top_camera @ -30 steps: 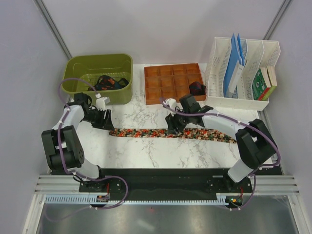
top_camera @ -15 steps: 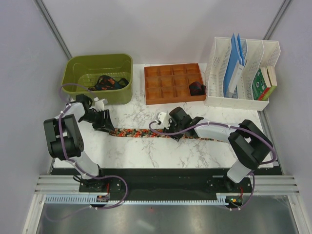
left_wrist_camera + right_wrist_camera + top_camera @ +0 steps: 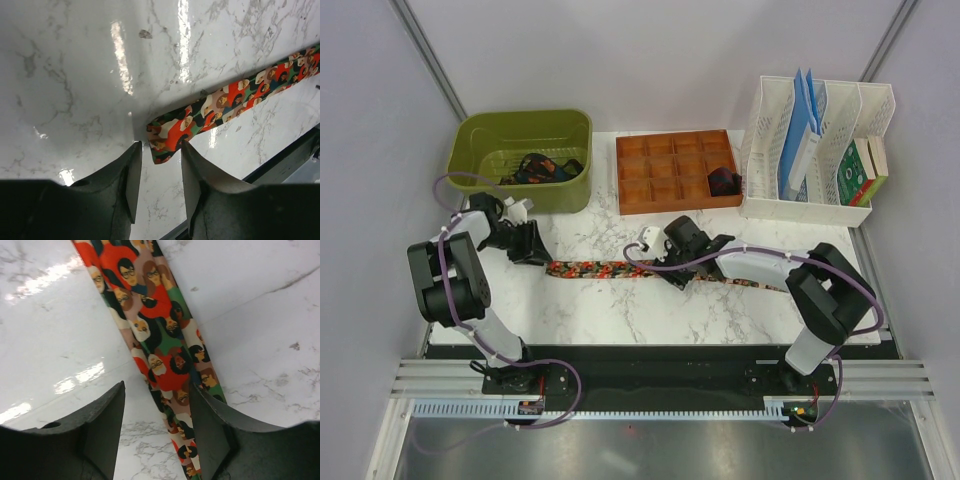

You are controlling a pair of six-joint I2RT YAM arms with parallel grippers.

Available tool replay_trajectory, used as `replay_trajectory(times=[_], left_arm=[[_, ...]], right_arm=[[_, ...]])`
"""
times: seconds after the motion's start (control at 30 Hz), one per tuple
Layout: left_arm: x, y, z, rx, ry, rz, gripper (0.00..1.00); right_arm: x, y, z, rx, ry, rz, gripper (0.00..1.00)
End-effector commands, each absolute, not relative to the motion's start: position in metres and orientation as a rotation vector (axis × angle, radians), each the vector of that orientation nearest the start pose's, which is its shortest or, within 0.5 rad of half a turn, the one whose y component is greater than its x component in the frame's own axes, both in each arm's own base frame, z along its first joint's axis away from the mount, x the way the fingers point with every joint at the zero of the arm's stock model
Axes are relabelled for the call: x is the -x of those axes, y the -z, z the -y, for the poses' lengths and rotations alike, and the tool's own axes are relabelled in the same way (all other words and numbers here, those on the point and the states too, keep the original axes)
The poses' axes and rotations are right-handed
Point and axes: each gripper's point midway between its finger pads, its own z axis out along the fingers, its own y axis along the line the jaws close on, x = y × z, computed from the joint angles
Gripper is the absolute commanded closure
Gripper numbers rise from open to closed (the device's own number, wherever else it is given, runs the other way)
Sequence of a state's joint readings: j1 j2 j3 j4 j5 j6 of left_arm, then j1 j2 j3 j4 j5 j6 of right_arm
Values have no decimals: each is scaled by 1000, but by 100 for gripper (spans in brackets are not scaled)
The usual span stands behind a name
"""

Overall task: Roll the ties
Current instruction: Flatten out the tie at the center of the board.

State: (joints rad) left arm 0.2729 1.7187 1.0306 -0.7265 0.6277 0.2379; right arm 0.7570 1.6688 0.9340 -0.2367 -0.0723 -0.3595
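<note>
A tie (image 3: 610, 269) printed with faces in red, green and orange lies flat across the marble table. In the left wrist view its narrow end (image 3: 167, 137) sits just inside the tips of my left gripper (image 3: 159, 150), which is open and not pinching it. My left gripper (image 3: 534, 246) is at the tie's left end. My right gripper (image 3: 676, 271) is low over the tie's middle. It is open and straddles the tie (image 3: 165, 357), which runs close to its right finger (image 3: 210, 425). A dark rolled tie (image 3: 724, 181) sits in the wooden tray. More ties (image 3: 542, 168) lie in the green basket.
The green basket (image 3: 470, 150) stands at the back left and the wooden compartment tray (image 3: 660, 170) at the back centre. A white file organizer (image 3: 815, 208) with folders and books is at the back right. The table's near edge meets the black arm rail (image 3: 650, 360).
My left gripper's jaws have narrowed around the tie's end. The right gripper has dropped lower over the tie, and its jaws are slightly wider.
</note>
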Motion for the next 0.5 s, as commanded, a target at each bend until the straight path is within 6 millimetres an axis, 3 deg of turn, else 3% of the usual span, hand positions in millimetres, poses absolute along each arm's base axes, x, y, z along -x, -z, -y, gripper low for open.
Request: replay_trajectory(times=[0.0,0.2,0.47], left_arm=[[-305,-52,4,75,772,-2666,55],[-303,-43,6,97,807,-2704,58],[-302,-40,12,83,887,-2715,58]], right_arm=[[-267,-81,-295,1356,-490,-2094,38],[-274,-88,-337,1230,-706,-2137,43],[-274,-100,-368,1082,-906,-2151,45]])
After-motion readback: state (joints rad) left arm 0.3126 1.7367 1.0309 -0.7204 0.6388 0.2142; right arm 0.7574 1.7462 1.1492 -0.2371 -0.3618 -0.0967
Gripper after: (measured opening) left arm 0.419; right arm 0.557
